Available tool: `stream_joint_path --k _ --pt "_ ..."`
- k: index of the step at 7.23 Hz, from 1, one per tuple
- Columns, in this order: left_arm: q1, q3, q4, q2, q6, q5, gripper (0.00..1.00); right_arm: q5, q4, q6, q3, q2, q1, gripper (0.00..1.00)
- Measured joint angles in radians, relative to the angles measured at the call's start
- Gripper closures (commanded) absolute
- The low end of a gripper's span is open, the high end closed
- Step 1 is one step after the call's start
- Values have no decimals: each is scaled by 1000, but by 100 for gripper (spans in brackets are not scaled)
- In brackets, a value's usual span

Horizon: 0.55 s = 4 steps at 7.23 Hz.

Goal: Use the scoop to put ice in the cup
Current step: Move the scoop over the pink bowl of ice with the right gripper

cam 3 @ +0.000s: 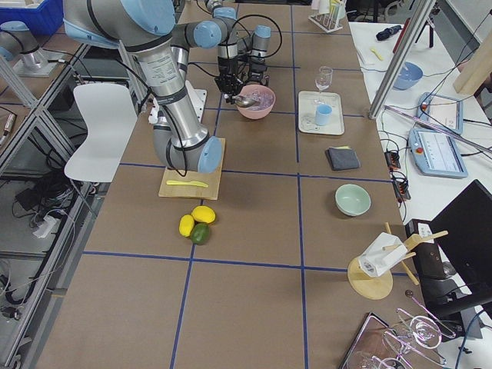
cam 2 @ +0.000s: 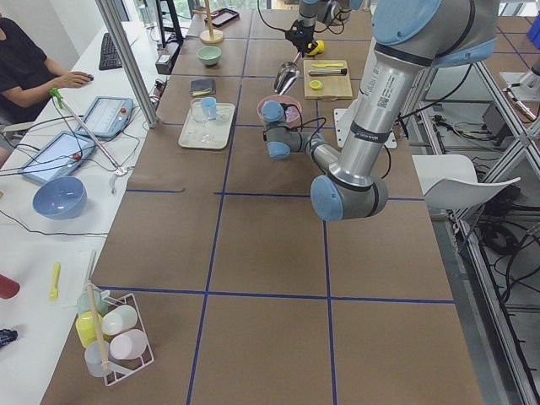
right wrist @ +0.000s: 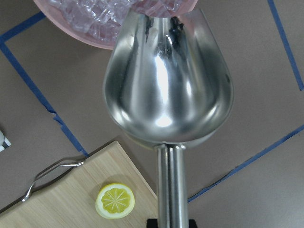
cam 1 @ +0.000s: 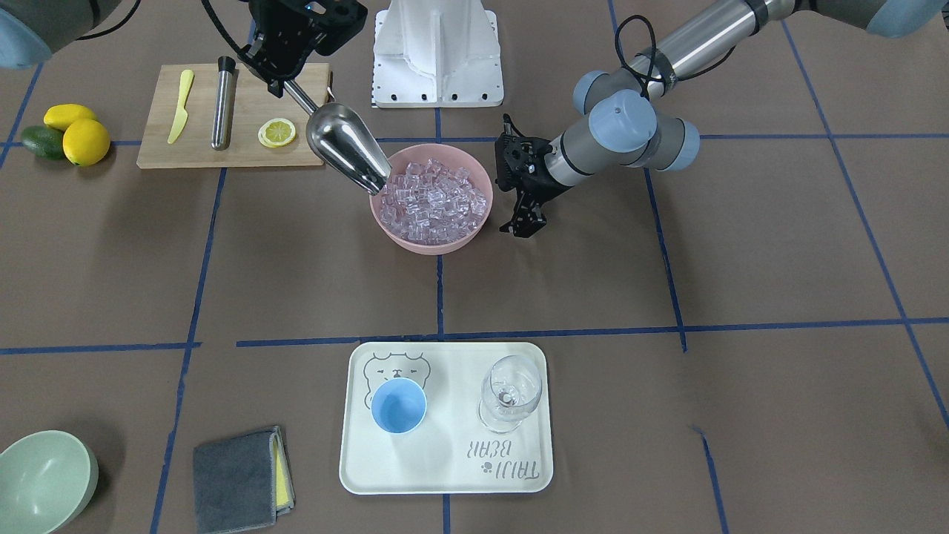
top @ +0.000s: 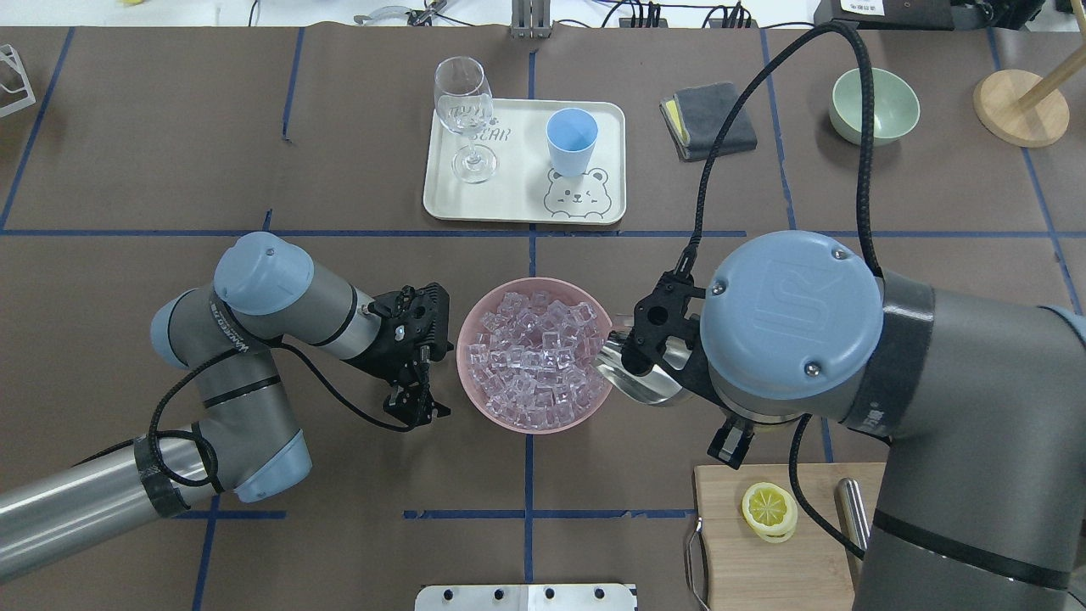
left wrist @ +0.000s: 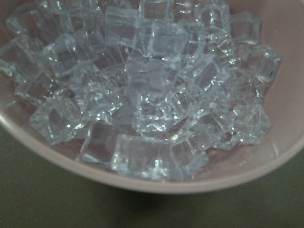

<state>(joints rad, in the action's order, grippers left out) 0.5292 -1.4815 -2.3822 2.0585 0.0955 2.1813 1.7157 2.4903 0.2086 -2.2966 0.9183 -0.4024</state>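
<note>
My right gripper [cam 1: 282, 83] is shut on the handle of the steel scoop [cam 1: 345, 144]. The scoop slants down with its tip at the rim of a pink bowl [cam 1: 437, 248], just over the heap of ice cubes [cam 1: 434, 204]. The right wrist view shows the scoop [right wrist: 168, 80] with no ice on it. My left gripper [cam 1: 519, 230] is open and empty, close beside the bowl's other side without touching it. The left wrist view shows the ice [left wrist: 152, 95] up close. The light-blue cup [cam 1: 399, 405] stands upright and empty on a white tray [cam 1: 445, 475] at the far side.
A clear wine glass [cam 1: 510, 391] stands on the tray beside the cup. A wooden board [cam 1: 185, 148] near the right arm holds a lemon slice [cam 1: 276, 133], a yellow knife [cam 1: 180, 106] and a steel tube [cam 1: 222, 104]. A green bowl [cam 1: 41, 478] and grey cloth [cam 1: 237, 478] lie far right.
</note>
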Motion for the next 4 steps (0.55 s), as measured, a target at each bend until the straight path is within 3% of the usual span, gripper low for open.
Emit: stream_joint_path --k 4 --pt "0 7 -21 10 -2 -1 0 21 53 -1 57 -75 1 100"
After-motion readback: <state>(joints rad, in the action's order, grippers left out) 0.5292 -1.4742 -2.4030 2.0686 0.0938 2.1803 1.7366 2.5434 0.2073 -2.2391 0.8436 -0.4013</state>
